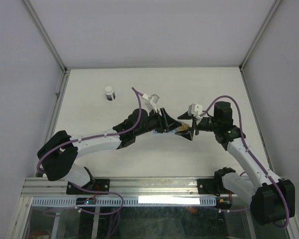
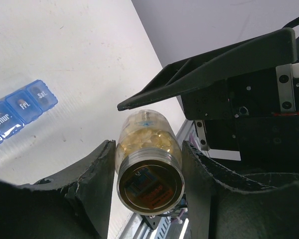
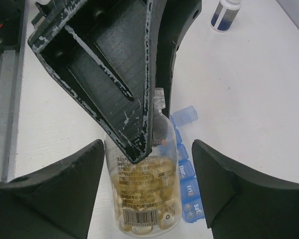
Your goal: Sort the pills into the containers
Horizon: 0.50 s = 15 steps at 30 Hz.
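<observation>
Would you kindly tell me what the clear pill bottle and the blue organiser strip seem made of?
The clear cylindrical pill bottle is probably glossy transparent plastic, possibly glass: the amber pills show through its wall. The narrow blue pill-organiser strip looks like translucent plastic, given its see-through, shiny lids.

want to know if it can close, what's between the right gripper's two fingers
The clear bottle of amber pills, held by the left gripper. It sits between the right fingers in the right wrist view, a gap showing on one side.
</observation>
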### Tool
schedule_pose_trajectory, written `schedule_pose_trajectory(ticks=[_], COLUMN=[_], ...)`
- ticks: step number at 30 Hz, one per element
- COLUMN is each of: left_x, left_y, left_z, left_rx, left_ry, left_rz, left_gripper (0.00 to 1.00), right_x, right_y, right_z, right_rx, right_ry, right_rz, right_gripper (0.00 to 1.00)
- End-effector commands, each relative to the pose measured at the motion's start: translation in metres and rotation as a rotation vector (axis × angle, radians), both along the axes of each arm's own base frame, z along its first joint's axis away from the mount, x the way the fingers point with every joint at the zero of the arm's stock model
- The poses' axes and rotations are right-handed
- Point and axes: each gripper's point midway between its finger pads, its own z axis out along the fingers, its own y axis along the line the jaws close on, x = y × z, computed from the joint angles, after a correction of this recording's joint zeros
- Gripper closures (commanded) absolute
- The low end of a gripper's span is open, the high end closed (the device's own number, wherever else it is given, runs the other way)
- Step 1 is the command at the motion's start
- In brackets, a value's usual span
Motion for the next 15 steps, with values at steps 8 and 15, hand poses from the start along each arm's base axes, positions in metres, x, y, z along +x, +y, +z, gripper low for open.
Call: schedule_pose_trajectory(ticks=[8, 15], left_x=[-0.0049, -0.0075], left_y=[-0.0061, -0.0073], left_z=[0.0613, 0.0610], left_rx=[-0.142, -0.141], left_ry=[-0.079, -0.078], left_rz=[-0.010, -0.023], left_gripper=[1.00, 1.00], right_x=[0.0068, 0.0055], right_y=[0.0015, 0.0039], right_z=[-0.0041, -0.0088], right_rx=[-0.031, -0.055], right_ry=[-0.039, -0.047], right_rz=[-0.017, -0.005], right_gripper=[0.24, 0.28])
